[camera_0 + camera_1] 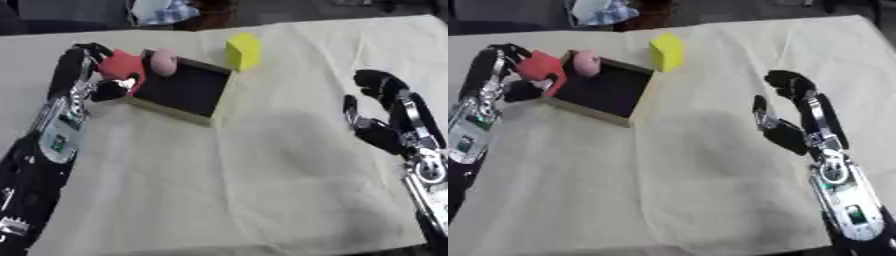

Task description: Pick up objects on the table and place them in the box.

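I get even, fairly bright light over the cloth [262, 175] in both views, with no glare and only a faint broad shadow on it near the middle, below the box [179, 90]. Both pictures are soft all over, so edges of the yellow block [243, 51] and the red thing [121, 67] smear slightly, and the black arms lose their detail. The far strip beyond the table is dim and too blurred for me to read.

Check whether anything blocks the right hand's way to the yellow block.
Nothing visible does. Only bare cloth lies between the right hand and the yellow block, which stands beside the box, up and to the left of that hand.
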